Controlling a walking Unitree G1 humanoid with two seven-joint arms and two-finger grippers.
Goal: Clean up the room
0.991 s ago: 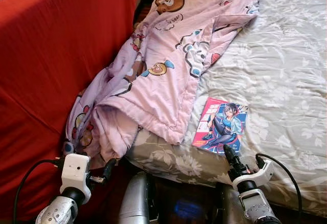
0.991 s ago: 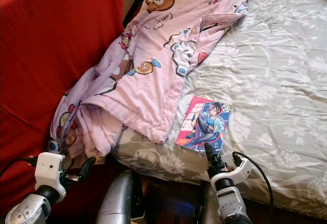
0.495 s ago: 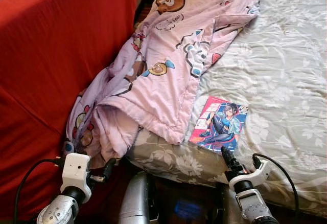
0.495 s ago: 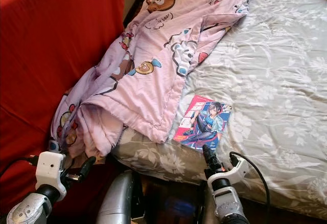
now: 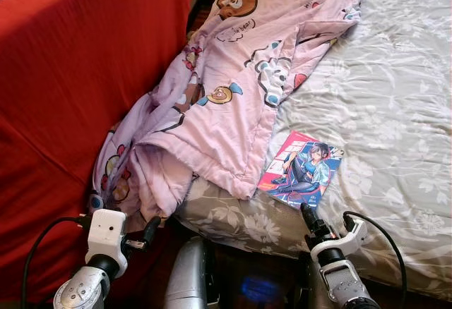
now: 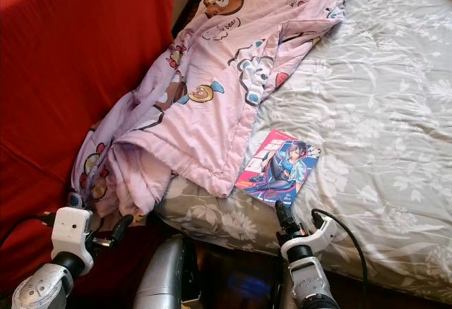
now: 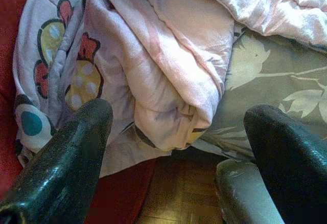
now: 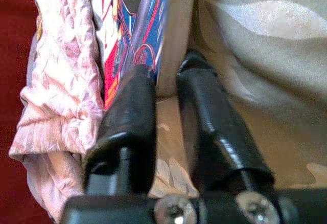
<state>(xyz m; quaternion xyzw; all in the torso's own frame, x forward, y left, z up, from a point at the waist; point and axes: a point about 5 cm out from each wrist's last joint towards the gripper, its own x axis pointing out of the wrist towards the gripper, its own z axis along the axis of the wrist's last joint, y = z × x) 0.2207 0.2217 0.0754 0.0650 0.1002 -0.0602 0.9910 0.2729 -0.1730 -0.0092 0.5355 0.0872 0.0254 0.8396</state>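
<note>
Bed (image 5: 395, 104) w/ grey floral sheet, running from near edge up to far end of view. Pink cartoon-print blanket (image 5: 233, 90) lying along bed's left side, rumpled, lower end spilling off near-left corner & hanging between mattress edge and red sofa (image 5: 63, 97). Comic book (image 5: 299, 170) w/ illustrated cover flat on sheet close to near edge, just beside blanket's hem, left corner touching or slightly tucked under it, can't tell which. Dark wood floor (image 7: 168, 203) visible below mattress edge, under hanging blanket fold.
</note>
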